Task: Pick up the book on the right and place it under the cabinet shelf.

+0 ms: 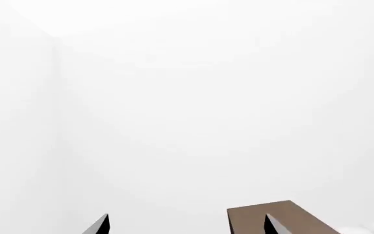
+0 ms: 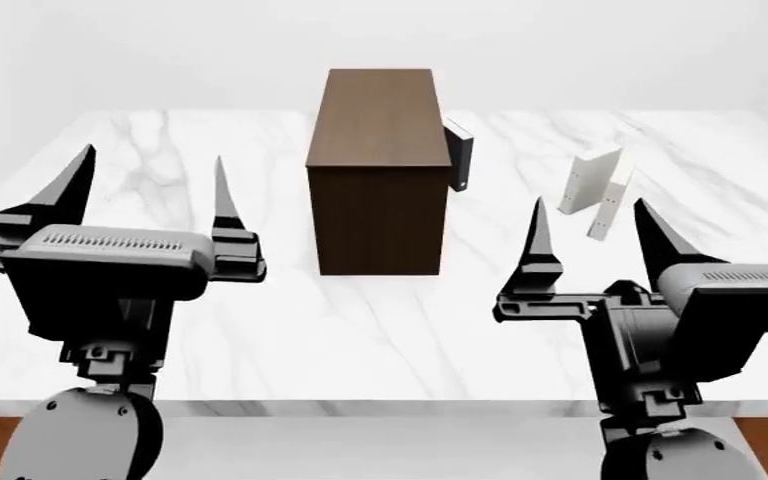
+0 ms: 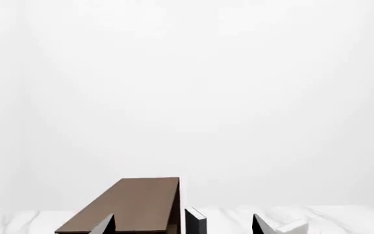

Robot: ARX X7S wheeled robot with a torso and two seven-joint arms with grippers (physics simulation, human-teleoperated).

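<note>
The thin white book (image 2: pixel 612 203) stands tilted on the marble table at the right, with two tiny dark dots on its narrow edge. The dark-brown cabinet shelf (image 2: pixel 377 165) stands at the table's middle; it also shows in the left wrist view (image 1: pixel 252 218) and the right wrist view (image 3: pixel 141 202). My right gripper (image 2: pixel 588 210) is open and empty, raised in front of the book and apart from it; in its wrist view (image 3: pixel 183 218) the fingers stand wide. My left gripper (image 2: pixel 152 160) is open and empty at the left, also in its wrist view (image 1: pixel 187 218).
A thicker white book (image 2: pixel 583 180) stands just left of the thin one. A black book with white pages (image 2: pixel 459 152) leans on the cabinet's right side, also in the right wrist view (image 3: pixel 196 222). The marble table (image 2: pixel 357 330) ends in a front edge near my arms.
</note>
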